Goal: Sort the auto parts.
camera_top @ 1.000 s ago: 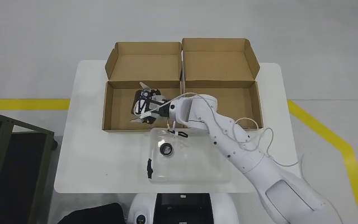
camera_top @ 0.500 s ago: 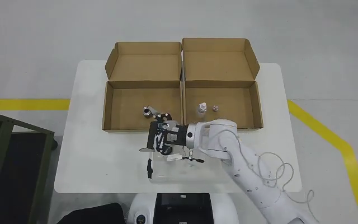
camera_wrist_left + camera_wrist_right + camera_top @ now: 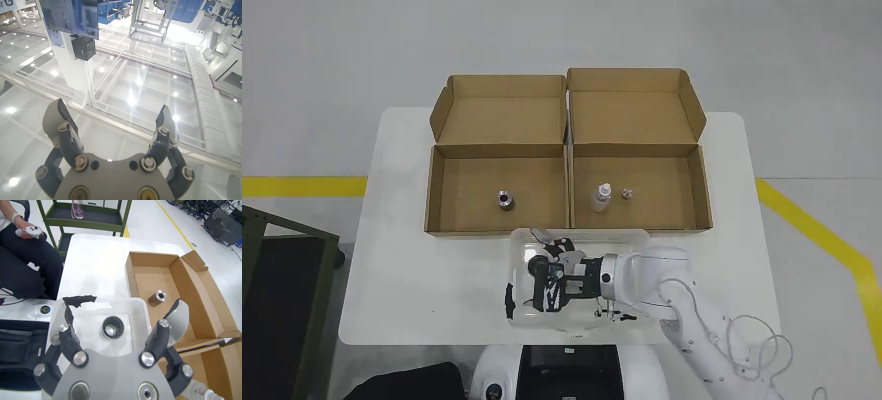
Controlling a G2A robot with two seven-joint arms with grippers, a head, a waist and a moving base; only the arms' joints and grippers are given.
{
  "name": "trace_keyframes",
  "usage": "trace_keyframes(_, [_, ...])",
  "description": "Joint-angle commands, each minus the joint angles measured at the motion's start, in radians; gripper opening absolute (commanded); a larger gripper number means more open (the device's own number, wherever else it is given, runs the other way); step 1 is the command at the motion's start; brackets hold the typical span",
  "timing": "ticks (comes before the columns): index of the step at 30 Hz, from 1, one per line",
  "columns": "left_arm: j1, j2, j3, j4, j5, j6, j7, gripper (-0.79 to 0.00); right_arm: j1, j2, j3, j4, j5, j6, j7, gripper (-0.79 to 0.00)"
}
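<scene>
Back from the left cardboard box (image 3: pixel 457 205), where a metal cylinder (image 3: pixel 503 198) now stands, the right gripper (image 3: pixel 122 304) hangs with jaws spread wide over the near white tray (image 3: pixel 140 308), lined up above the dark ring (image 3: pixel 113 327) lying in it, presumably to pick it next.

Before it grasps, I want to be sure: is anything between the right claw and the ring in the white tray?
Nothing visible. The open right claw hangs over the ring in the white tray.
</scene>
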Motion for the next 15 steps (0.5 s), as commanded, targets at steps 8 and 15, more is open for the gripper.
trace_keyframes(8, [0.0,0.0,0.0,0.0,0.0,0.0,0.0,0.0,-0.041,0.019,0.001,0.033,-0.093,0.017,-0.044,0.0])
trace_keyframes(15, [0.0,0.0,0.0,0.0,0.0,0.0,0.0,0.0,-0.036,0.024,-0.029,0.102,-0.16,0.06,-0.1,-0.065])
